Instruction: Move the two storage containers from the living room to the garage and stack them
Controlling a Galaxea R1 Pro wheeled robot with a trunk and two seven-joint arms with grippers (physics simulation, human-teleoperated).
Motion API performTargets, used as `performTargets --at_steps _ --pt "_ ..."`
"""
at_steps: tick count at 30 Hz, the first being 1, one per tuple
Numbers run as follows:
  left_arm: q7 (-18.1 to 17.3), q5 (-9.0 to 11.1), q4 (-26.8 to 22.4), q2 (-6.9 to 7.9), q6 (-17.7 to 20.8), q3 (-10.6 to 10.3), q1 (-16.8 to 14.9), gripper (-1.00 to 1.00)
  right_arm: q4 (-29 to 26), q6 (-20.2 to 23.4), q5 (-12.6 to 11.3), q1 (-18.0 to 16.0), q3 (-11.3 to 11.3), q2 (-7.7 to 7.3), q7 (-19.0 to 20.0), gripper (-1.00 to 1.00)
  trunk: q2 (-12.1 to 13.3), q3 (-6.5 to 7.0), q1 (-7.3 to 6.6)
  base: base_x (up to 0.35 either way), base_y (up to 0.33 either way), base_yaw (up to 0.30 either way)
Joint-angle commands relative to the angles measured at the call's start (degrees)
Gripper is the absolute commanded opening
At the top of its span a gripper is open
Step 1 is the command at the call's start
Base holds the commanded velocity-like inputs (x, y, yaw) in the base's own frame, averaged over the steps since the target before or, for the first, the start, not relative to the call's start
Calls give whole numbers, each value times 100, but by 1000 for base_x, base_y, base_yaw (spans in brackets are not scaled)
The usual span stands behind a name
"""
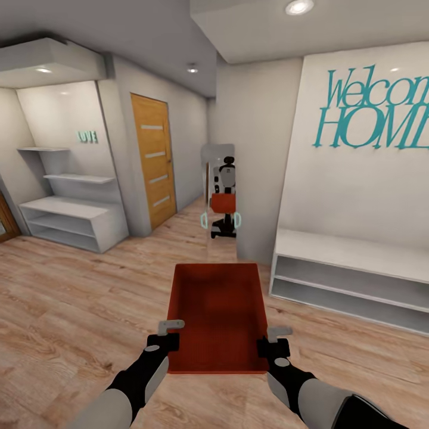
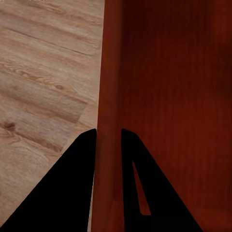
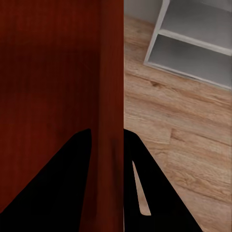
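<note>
1. The robot carries 1 storage container point(image 1: 217, 316) in front of its trunk, held level above the wood plank floor point(image 1: 71, 310) of a hallway. This looks like the transport step: the box is lifted and on its way, and no garage or concrete surface shows here.

2. The left gripper point(image 1: 168, 335) is clamped on the container's left side wall near the nearer corner. In the left wrist view, 1 finger sits outside the wall and 1 inside point(image 2: 108, 145), pinching it.

3. The right gripper point(image 1: 275, 341) grips the right side wall in the same way, its dark fingers straddling the thin edge point(image 3: 107, 145) in the right wrist view.

4. Next, by my judgement, the base has to drive on toward the garage, keeping both arms steady so the box stays level, and steering past the white bench shelf point(image 1: 351, 280) on the right.

5. The head view alone gives the surroundings: an orange wooden door point(image 1: 154, 161), white open shelves point(image 1: 68, 208) on the left, a teal "Welcome HOME" sign point(image 1: 375, 107), and a mirror point(image 1: 219, 190) ahead reflecting the robot with its red box.

6. The wrist views alone confirm the pinch on each wall. The right one also catches the lower part of the white shelf unit point(image 3: 193, 38).
</note>
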Motion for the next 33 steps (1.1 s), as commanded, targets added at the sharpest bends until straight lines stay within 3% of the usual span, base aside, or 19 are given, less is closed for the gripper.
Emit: performTargets --at_steps 1,20,33 --pt "113 32 -3 27 44 70 -3 -100 -6 -61 -31 -9 -381 -54 -16 -100 -10 -11 6 322 0 0" --pt "112 32 -3 27 44 70 -3 -100 -6 -62 -40 -9 -381 -63 20 -100 -10 -11 6 322 0 4" --pt "111 32 -3 27 44 70 -3 -100 -6 -61 -40 -9 -381 -63 24 -100 -10 -11 6 322 0 229"
